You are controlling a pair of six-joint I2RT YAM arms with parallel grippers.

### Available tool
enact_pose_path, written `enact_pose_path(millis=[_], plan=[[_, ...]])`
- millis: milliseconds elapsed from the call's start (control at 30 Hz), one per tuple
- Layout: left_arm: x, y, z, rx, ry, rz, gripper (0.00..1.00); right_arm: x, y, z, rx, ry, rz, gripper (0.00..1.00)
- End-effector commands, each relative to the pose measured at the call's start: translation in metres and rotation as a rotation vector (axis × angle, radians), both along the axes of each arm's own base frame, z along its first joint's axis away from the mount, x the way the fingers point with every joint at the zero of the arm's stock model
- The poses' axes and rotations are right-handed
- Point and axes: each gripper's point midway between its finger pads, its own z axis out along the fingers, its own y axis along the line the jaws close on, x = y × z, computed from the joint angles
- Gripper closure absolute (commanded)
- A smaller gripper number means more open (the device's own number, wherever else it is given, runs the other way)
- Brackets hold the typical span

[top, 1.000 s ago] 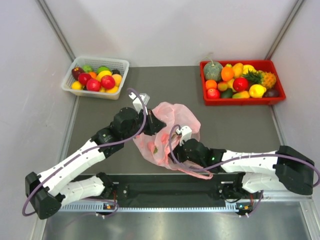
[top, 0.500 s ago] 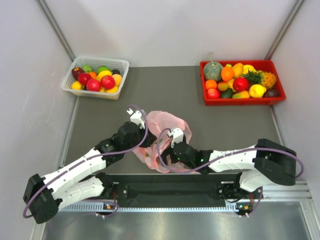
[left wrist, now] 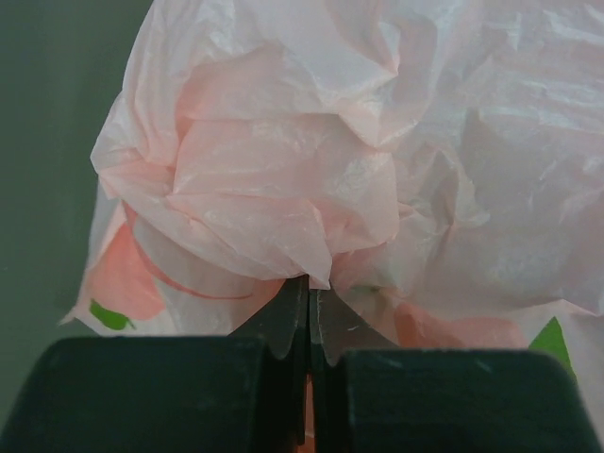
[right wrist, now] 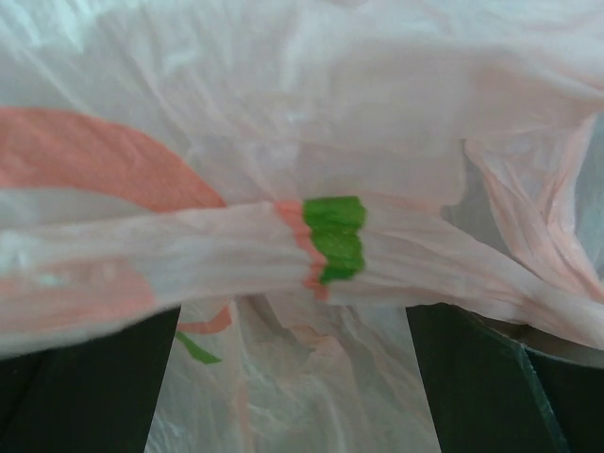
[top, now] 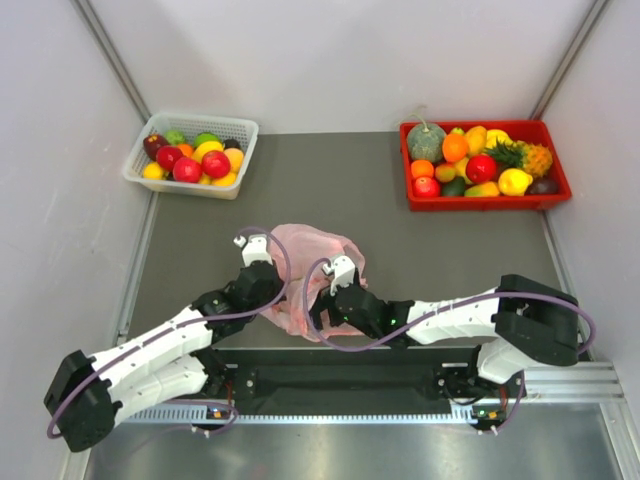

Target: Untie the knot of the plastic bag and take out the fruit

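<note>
L gripper (left wrist: 309, 304): pads pressed together, pinching a small fold of the pink bag (left wrist: 283, 179) at its lower edge. The rest of the bag billows up crumpled above the pinch.

R gripper (right wrist: 291, 319): jaws spread wide w/ nothing clamped. A narrow bunched strip of the same plastic, prob. the knot (right wrist: 236, 253), crosses the gap btwn the two fingers, w/ a green print band near its middle. Can't tell whether it touches either finger.

Progress, as a judgement: early. The strip looks gathered and taut, not loosened, and the bag mouth doesn't appear open in any view. No fruit is out on the table (top: 450, 250) beside the bag. Fruit itself isn't clearly visible; the pinkish patches through the film could be print or contents, can't say. So left to do: work the knot loose, open the mouth, lift the fruit out.

Pose: in the top view both arms lie low and stretched fwd from their bases, converging on the bag at the near-centre of the table. L arm runs diagonally up-right, wrist at the bag's left side. R arm folds back at its elbow and reaches left, gripper at the bag's near-right edge. The two grippers sit near each other w/ the bag btwn them.

Further out: white basket (top: 238, 128) far left and red tray (top: 480, 198) far right, both w/ fruit, well apart from the bag.
</note>
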Motion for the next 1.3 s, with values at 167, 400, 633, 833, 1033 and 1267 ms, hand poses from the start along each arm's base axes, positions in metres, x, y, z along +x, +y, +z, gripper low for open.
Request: enact_pose_path(millis=[167, 400, 633, 833, 1033, 1267], plan=[[0.006, 0.036, -0.027, 0.071, -0.022, 0.14, 1.0, -0.001, 0.018, 0.027, 0.086, -0.048, 0.02, 0.0], [0.015, 0.02, -0.024, 0.023, -0.005, 0.101, 1.0, 0.007, 0.017, 0.03, 0.075, -0.065, -0.018, 0.0], [0.015, -0.025, -0.047, -0.027, 0.075, -0.089, 1.0, 0.016, 0.022, 0.03, 0.066, -0.08, -0.054, 0.0], [0.016, -0.041, -0.068, -0.017, 0.138, -0.14, 1.0, 0.025, 0.025, 0.022, 0.023, -0.091, -0.077, 0.0], [0.018, -0.045, -0.065, -0.024, 0.13, -0.152, 1.0, 0.048, 0.01, 0.011, -0.048, -0.108, -0.16, 0.0], [0.014, -0.049, -0.067, -0.042, 0.138, -0.18, 1.0, 0.077, 0.001, -0.011, -0.05, -0.06, -0.173, 0.0]])
